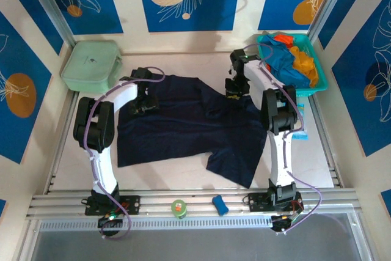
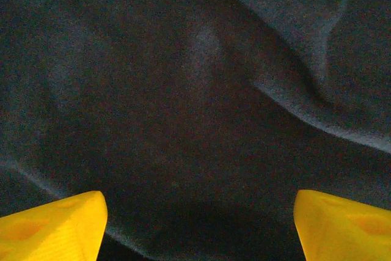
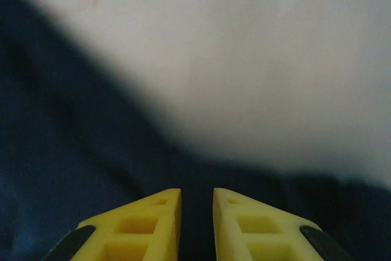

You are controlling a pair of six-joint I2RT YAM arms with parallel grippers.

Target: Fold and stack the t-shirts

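**A:** Where is the dark navy t-shirt (image 1: pixel 183 126) found?

**B:** It is spread flat on the table (image 1: pixel 305 157), left of the teal basket (image 1: pixel 324 80) and nearer the arm bases than the basket. Some creases are seen in it. Its far right corner lies close to the basket's left wall.

**A:** And the other shirts?

**B:** The bright blue t-shirt (image 1: pixel 281 59), the orange one (image 1: pixel 305 62) and a bit of the red one (image 1: pixel 282 39) are heaped inside the basket.

**A:** How is the left gripper (image 2: pixel 198 212) set?

**B:** It is held over the navy cloth, well left of the basket. Its yellow fingers (image 2: pixel 61 224) are spread wide and nothing is gripped.

**A:** The right gripper (image 3: pixel 197 212)?

**B:** It is placed at the shirt's edge, just left of the basket, where dark cloth meets pale table. Its fingers (image 3: pixel 153 224) are drawn almost together, with a narrow slit left between them. Whether cloth is pinched there cannot be told.

**A:** Anything else?

**B:** A pale green box (image 1: pixel 91 65) is seen far left of the basket.
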